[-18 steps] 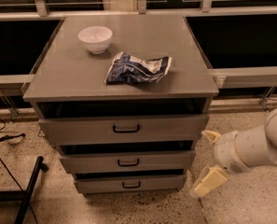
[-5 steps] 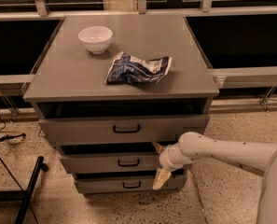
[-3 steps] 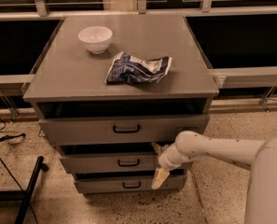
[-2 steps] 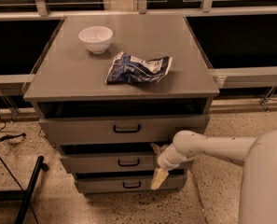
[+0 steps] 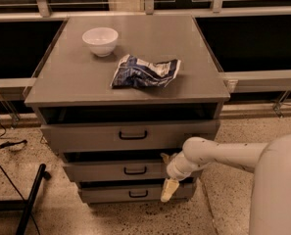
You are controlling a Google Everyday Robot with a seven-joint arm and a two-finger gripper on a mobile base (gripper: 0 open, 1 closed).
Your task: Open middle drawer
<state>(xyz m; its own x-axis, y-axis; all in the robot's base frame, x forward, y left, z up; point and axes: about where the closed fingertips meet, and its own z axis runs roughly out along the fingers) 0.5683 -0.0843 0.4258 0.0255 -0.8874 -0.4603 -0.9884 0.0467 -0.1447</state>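
The gripper (image 5: 166, 174) sits low, against the right part of the middle drawer (image 5: 101, 171), just right of its black bar handle (image 5: 135, 170); the arm (image 5: 223, 153) reaches in from the right with a bent elbow, so the wrist meets the drawer front side-on; the claw stands wide and holds nothing, one finger showing near the drawer's upper edge, the other hanging down in front of the bottom drawer (image 5: 110, 195); this spread appears meant to straddle the front or to shift across to the handle, which is not yet grasped; the middle drawer lies between the top drawer (image 5: 86, 137) and the bottom one, and looks drawn out a little; the white bowl (image 5: 100, 40) and the crumpled snack bag (image 5: 145, 72) rest on top of the cabinet (image 5: 199, 80), well apart from the work, so a level pull should not disturb them
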